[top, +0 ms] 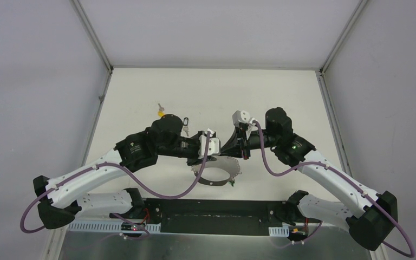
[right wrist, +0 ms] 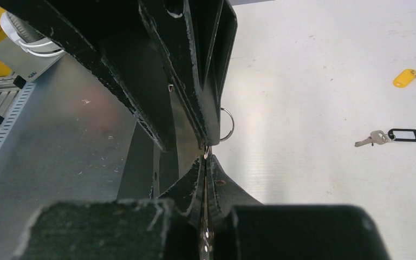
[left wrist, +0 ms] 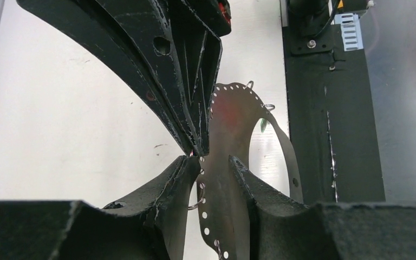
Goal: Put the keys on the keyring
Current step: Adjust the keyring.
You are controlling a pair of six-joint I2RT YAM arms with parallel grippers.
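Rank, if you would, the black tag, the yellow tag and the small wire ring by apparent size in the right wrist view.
1. black tag and wire ring: about alike; the ring is nearer and partly hidden, so unranked.
2. yellow tag: smallest, though farthest away.

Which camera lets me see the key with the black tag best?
The right wrist camera. There the key with the black tag lies in the open on the table, key and tag both clear. The top camera shows it only tiny, far off. The left wrist camera does not show it at all.
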